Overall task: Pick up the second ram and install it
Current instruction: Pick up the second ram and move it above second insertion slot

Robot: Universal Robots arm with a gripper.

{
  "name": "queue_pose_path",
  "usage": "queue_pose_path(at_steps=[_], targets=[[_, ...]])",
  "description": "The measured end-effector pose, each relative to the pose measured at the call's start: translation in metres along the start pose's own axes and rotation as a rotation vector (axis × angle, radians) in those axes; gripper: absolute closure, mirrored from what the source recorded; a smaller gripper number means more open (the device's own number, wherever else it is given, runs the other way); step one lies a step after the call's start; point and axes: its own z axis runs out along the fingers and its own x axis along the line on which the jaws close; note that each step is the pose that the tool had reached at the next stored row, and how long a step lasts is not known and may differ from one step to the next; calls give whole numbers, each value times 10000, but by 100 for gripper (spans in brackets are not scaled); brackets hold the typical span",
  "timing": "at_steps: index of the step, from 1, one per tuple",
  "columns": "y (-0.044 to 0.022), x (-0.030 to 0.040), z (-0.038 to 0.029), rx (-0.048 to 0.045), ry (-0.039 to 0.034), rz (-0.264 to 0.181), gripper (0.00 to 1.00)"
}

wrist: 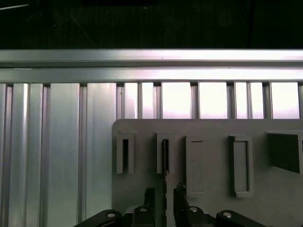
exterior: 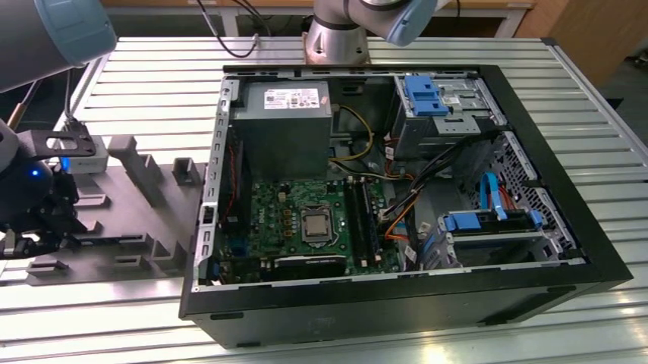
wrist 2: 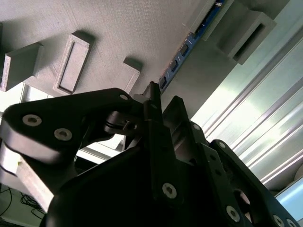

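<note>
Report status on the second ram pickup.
Gripper open, over the holder. Ram on edge in its slot, in line with the gap, not gripped. Nothing seen in the way.

Grey arm (exterior: 26,45), blue caps (exterior: 86,30) (black gripper (wrist: 164,191))

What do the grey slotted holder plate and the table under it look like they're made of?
Holder plate: matte grey with fine parallel lines across its face in the second wrist view, so probably 3D-printed plastic.
Table: bright, reflective silver slats with long straight grooves, most likely bare aluminium extrusion.
</note>
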Motion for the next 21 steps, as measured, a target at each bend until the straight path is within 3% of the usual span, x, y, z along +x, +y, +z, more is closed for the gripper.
queue_pose_path(at_steps=[1,11,21], targets=[[0,0,0,0,0,0,70],[0,-3,28,-15,30,-699,70],[1,-3,71,-20,36,-804,70]])
